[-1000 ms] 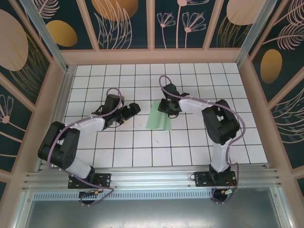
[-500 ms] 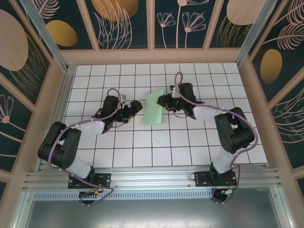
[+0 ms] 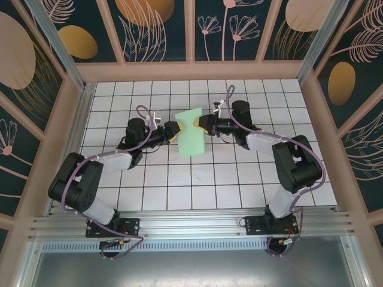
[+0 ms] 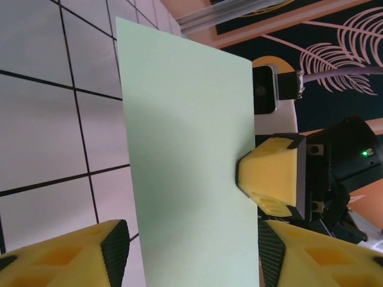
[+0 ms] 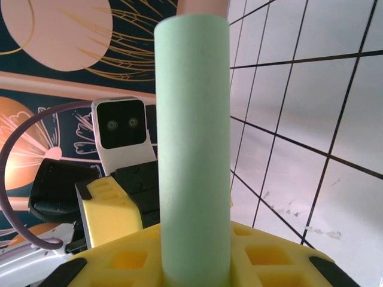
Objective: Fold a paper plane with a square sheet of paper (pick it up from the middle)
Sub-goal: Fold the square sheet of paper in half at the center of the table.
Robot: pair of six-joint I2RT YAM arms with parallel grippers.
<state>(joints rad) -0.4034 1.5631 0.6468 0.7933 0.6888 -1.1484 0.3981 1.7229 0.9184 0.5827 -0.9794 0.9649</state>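
The square sheet of paper is pale mint-green, plain, unmarked. Surface: white tiles, thin black grid lines. Left gripper and right gripper: yellow jaws edged black. Arms: black joints, whitish-lilac links. Walls: dark teal, pale pink line-drawn leaves and flowers, golden ovals, peach frames.

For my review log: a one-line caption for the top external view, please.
Right gripper grips the mint-green paper by one edge; open left gripper straddles the opposite edge, over the white grid table.
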